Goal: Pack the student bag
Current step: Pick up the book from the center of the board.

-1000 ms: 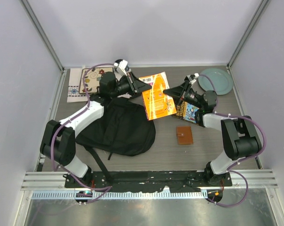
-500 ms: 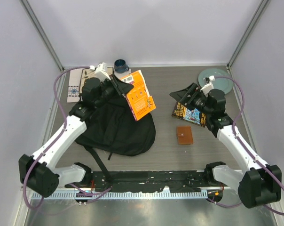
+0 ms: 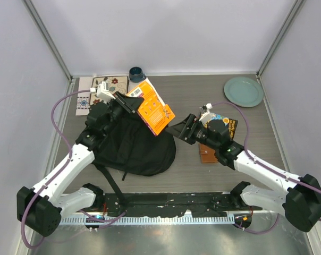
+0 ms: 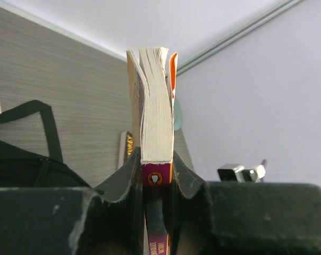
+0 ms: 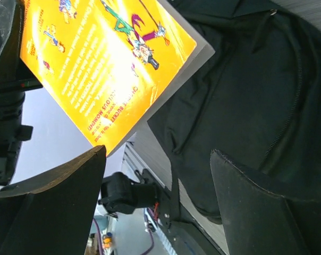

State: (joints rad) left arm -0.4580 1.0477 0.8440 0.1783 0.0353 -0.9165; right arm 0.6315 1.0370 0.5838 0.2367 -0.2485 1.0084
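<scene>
The student bag (image 3: 129,147) is a soft black backpack lying on the left half of the table. An orange paperback book (image 3: 153,109) hangs tilted above the bag's top right edge, with my left gripper (image 3: 127,103) shut on its spine. In the left wrist view the book (image 4: 155,111) stands edge-on between the jaws of the left gripper (image 4: 157,171), and the bag (image 4: 23,159) lies at lower left. My right gripper (image 3: 180,130) is open and empty just right of the bag. In its own view the right gripper (image 5: 158,154) frames the bag (image 5: 245,101) and the book (image 5: 104,58).
A dark illustrated book (image 3: 230,126) and a brown wallet (image 3: 207,154) lie under the right arm. A pale green plate (image 3: 243,90) sits at the back right. A dark blue cup (image 3: 137,73) and a patterned cloth (image 3: 96,89) are at the back left.
The right gripper opened and swung left toward the bag. The left arm drew back, carrying the orange book up over the bag's edge.
</scene>
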